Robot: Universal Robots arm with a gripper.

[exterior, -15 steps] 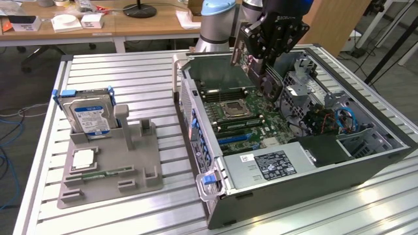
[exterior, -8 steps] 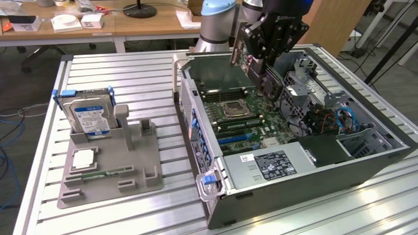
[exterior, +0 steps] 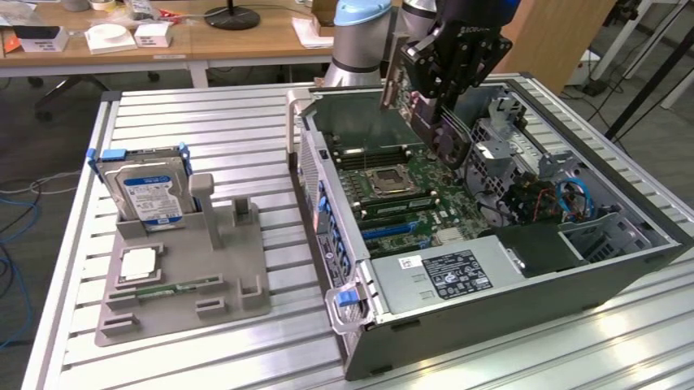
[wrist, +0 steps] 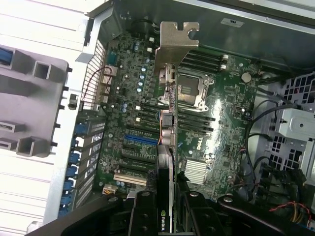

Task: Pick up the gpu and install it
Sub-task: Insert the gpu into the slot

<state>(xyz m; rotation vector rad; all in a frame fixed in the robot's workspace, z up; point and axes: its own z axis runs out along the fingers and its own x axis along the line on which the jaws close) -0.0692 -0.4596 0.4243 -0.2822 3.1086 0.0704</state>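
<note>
Gripper [wrist: 166,215]: jaws pinch the gpu [wrist: 166,123], upper centre of the exterior view.
You: best hold it square over the blue slot [wrist: 142,139].

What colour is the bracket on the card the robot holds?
Silvery: the notched metal bracket of the dark graphics card shows best in the wrist view.

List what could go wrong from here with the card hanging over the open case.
1. The gpu, clamped in the gripper, hangs over the board crosswise to the blue slot. Pushed down like this, it could hit the CPU socket.
2. Its metal bracket could catch the case wall when turned.
3. Loose cables by the drive cage might snag.
</note>
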